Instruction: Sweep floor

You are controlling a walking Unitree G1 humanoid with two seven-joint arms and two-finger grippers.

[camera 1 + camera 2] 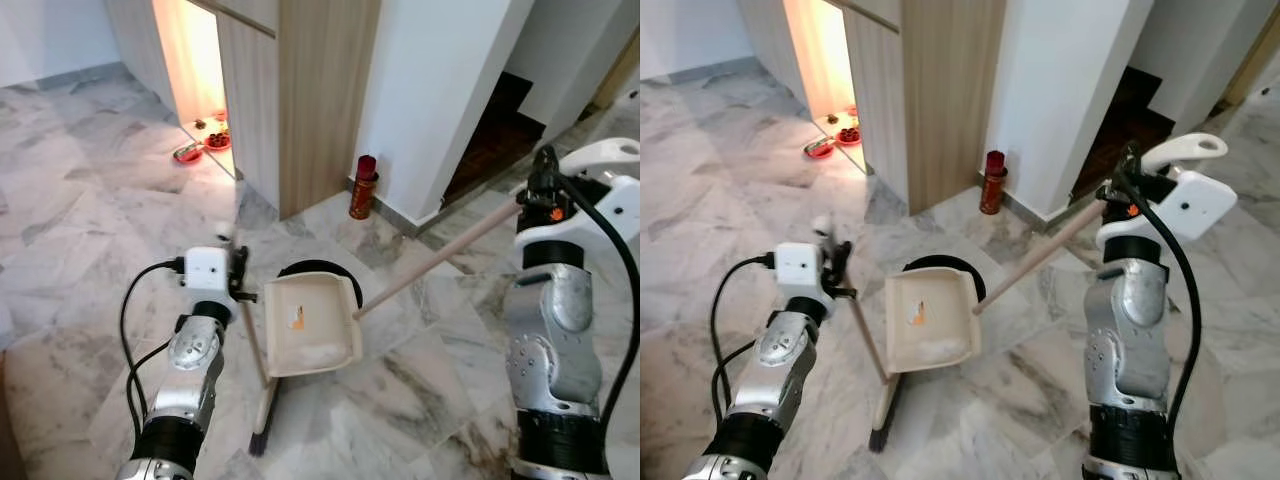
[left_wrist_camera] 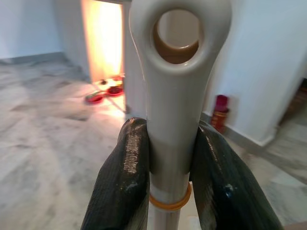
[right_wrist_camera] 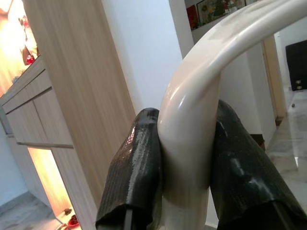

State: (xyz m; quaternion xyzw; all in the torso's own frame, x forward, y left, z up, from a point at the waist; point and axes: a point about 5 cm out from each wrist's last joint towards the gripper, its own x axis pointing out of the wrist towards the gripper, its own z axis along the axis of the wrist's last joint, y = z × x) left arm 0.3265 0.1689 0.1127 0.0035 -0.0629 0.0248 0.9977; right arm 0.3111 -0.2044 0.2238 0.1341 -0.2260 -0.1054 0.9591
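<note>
Cream dustpan has a sticker on it; our left gripper pinches broom, right gripper pinches dustpan handle.

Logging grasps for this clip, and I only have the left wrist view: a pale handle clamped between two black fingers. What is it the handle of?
Observer: A broom. The left tool grips its top end, and its bristles are down at the floor beside a dustpan.
Operator: Who holds the dustpan?
Observer: The right tool, shut on the curved end of its long handle.
Operator: Anything in the dustpan?
Observer: No clear debris, just an orange-and-white sticker.
</note>
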